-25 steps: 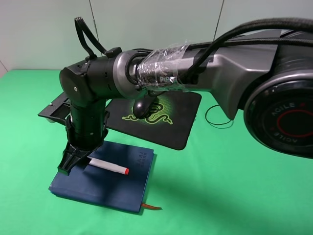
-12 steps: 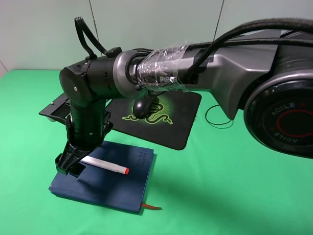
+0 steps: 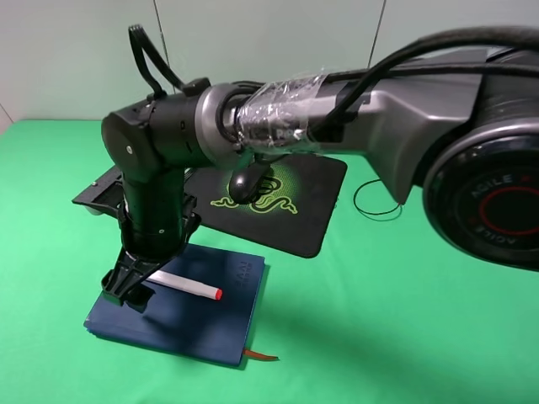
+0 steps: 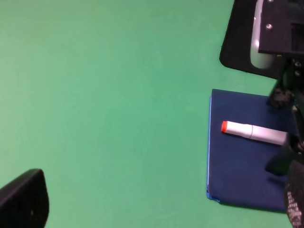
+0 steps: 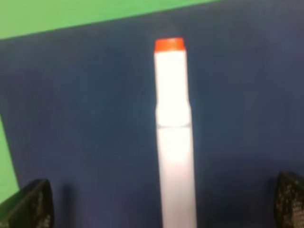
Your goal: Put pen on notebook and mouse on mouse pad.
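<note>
Pen [image 3: 187, 286] lies on the notebook [image 3: 210, 324]; right gripper [image 3: 128, 286] fingers spread wide around it. "AGILE" readable on the arm joint [image 3: 493, 210].

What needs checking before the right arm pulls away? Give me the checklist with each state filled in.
1. Pen lying on notebook: ok.
2. Right gripper open, fingers clear of the pen: ok.
3. Mouse on mouse pad: ok.
4. Pen settled, won't roll: cannot tell.
5. Left gripper open, holding nothing: ok.
6. Mouse cable clear of arm's path: cannot tell.
</note>
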Robot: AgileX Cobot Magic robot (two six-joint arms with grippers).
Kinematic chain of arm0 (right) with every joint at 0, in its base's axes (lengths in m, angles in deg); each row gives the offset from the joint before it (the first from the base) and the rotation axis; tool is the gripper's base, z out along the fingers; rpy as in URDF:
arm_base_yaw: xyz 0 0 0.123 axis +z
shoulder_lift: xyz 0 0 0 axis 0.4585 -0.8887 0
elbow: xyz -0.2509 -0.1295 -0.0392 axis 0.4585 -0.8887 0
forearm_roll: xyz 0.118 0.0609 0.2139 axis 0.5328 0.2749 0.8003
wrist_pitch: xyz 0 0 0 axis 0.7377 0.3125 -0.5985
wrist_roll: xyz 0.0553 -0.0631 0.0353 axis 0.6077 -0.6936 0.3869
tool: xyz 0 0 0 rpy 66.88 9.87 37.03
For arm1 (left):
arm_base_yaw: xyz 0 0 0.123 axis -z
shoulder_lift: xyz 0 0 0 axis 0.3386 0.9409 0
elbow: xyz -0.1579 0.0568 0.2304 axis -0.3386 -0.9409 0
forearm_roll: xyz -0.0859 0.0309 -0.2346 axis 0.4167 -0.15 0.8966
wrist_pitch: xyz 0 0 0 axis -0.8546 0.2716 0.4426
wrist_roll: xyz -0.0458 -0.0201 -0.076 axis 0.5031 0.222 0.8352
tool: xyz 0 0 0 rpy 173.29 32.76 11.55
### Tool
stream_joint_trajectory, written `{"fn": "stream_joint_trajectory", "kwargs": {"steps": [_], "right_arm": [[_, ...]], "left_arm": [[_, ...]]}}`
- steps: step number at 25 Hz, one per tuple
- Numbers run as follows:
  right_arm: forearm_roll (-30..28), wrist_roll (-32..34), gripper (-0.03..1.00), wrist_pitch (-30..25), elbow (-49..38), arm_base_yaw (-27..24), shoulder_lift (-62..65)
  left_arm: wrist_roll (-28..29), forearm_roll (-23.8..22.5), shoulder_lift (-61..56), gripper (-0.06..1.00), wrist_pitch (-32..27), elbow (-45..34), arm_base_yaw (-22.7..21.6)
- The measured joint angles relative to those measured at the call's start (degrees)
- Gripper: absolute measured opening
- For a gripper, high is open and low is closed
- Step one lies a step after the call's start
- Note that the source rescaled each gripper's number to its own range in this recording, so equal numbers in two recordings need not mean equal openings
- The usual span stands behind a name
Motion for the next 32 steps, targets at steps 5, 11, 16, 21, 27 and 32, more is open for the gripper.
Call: {"fn": "stream_joint_trajectory", "kwargs": {"steps": [5,11,16,21,27,32], "right_arm": [[-0.4,0.0,1.00,-4.5,0.1,0.0,3.6],[-3.7,0.0,1.00,-11.7,0.2,0.0,10.9],[-6.8,0.0,1.00,-13.9,0.2,0.0,16.7],[-7.3,0.9,1.00,-14.4,0.2,0.0,21.7],[-7.8,4.9,1.00,-14.4,-1.6,0.0,28.4],[-10.7,5.2,1.00,-14.4,-9.9,0.0,36.1]], "left_arm": [[0.0,0.0,0.0,1.00,0.0,0.0,0.0],[0.0,0.0,0.0,1.00,0.0,0.0,0.0],[0.0,0.0,0.0,1.00,0.1,0.0,0.0],[0.0,0.0,0.0,1.00,0.1,0.0,0.0],[0.0,0.0,0.0,1.00,0.1,0.0,0.0],[0.0,0.0,0.0,1.00,0.1,0.0,0.0]]}}
